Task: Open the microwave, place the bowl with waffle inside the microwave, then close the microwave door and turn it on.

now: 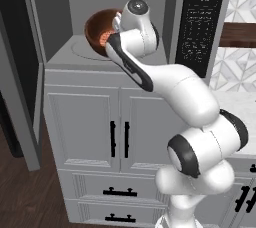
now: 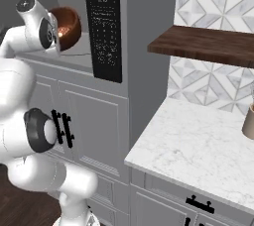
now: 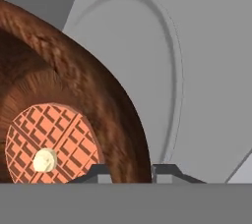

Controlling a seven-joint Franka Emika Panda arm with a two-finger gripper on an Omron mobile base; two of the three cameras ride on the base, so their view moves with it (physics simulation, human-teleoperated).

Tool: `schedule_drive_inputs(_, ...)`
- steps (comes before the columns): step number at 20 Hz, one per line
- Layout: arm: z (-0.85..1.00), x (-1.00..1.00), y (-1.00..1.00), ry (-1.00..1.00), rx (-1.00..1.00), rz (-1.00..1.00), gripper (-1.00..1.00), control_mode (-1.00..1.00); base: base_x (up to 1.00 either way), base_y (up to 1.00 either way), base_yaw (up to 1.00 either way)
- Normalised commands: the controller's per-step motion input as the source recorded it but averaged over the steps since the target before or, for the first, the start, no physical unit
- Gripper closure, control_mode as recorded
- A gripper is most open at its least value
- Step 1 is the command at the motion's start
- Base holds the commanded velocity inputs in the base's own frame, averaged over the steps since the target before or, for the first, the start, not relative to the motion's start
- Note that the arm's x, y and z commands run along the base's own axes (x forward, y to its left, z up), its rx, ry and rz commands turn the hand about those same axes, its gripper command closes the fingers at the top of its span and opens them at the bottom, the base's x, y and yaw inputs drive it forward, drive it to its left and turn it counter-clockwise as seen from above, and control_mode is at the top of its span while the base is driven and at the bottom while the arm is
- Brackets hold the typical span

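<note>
— Microwave door (image 1: 20, 72) hangs swung open at left; does the bowl (image 1: 100, 29) sit inside?

— Tilted within the microwave (image 1: 125, 22) cavity over the turntable; the waffle (image 3: 49, 144) lies in it; the gripper (image 3: 129, 171) pinches the bowl's rim between its fingertips (image 3: 167, 171); keypad panel (image 2: 105, 27) stands at right.

Microwave (image 2: 106, 27) upper left, door open, black keypad panel (image 2: 105, 31) facing camera. Bowl (image 2: 69, 26) inside cavity, tilted, opening toward arm's hand; orange waffle (image 2: 63, 31) visible in it. White arm (image 2: 30, 96) rises from lower left, wrist just beside bowl. White cabinet (image 2: 89, 121) with black handles (image 2: 62, 128) below microwave. Marble counter (image 2: 198, 150) right. Dark wooden shelf (image 2: 208, 44) on patterned tile wall (image 2: 213, 2). Brown cup (image 2: 248, 121) at right edge of counter.
</note>
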Motion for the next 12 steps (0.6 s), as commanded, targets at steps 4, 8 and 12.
schedule_drive_inputs(4, 0.0, 0.61, -0.04, 0.0, 0.0, -0.08, 1.0, -1.0, 0.0, 0.0, 0.0)
schedule_drive_inputs(8, 0.0, 0.17, 0.1, -0.11, 0.0, -0.11, -1.0, -1.0, 0.0, 0.0, 0.0)
schedule_drive_inputs(12, 0.02, 0.05, 0.0, -0.28, 0.0, -0.1, -1.0, -1.0, 0.0, 0.0, 0.0)
